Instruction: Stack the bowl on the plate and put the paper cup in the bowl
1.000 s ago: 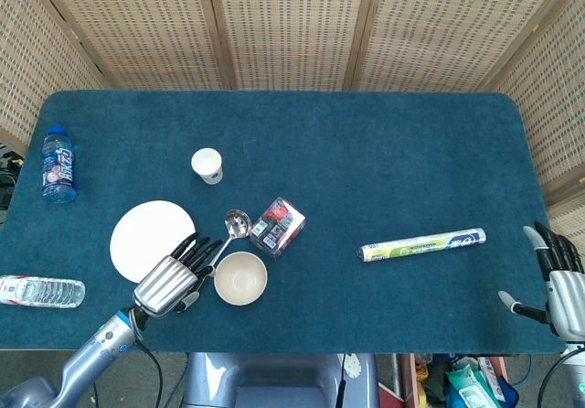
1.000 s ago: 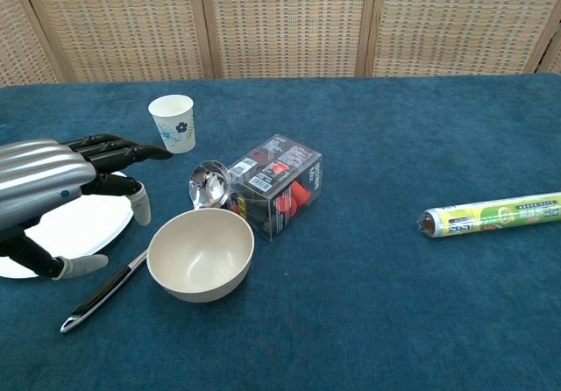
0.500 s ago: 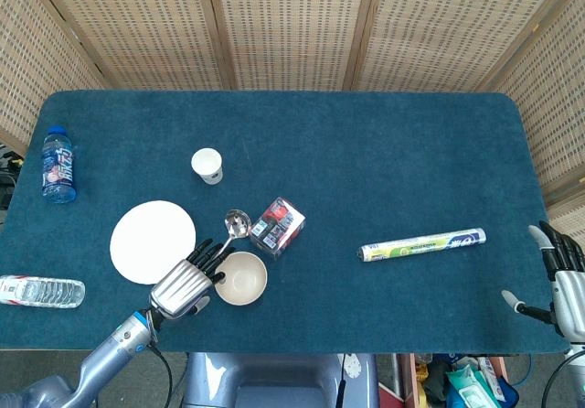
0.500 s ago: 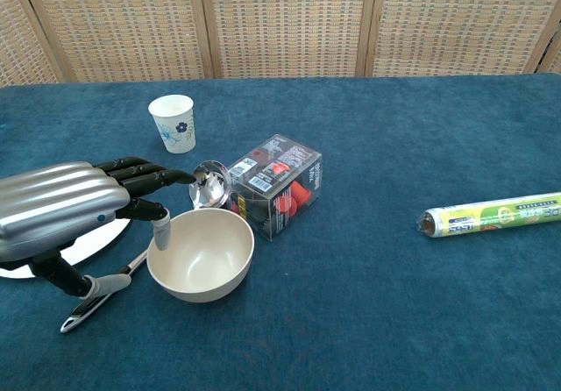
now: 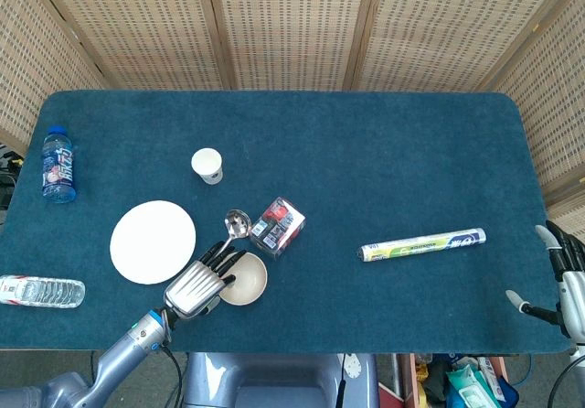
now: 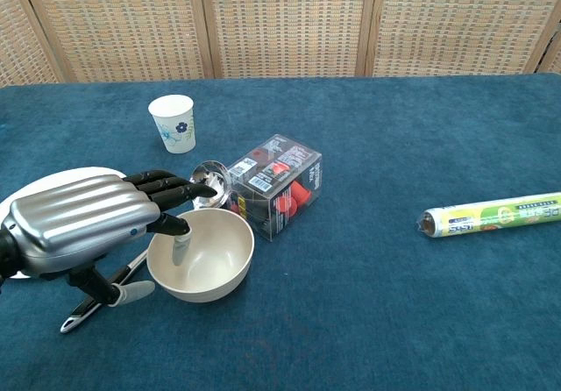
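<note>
Since the earlier frames we see the left hand [image 6: 83, 224] has travelled rightward off the plate [image 5: 146, 236] and onto the bowl [image 6: 215, 264]; a fingertip now dips inside the bowl's near wall and the thumb sits outside below the rim, though we cannot tell whether it has actually clamped. The plate, formerly part covered by that hand, now lies fully exposed in the head view, just left of the bowl and apart from it. The right hand [image 5: 569, 280] has slipped further toward the table's right edge, fingers spread and holding nothing. The paper cup [image 6: 173, 123] stands upright behind the plate, untouched. A spoon [image 6: 209, 184] lies with its head just behind the bowl and its handle under the left hand, and a clear box [image 6: 275, 183] sits close to the bowl's right rear. The foil roll [image 6: 491, 215] lies well to the right, leaving broad open cloth between. Two bottles [image 5: 58, 164] rest near the left edge.
</note>
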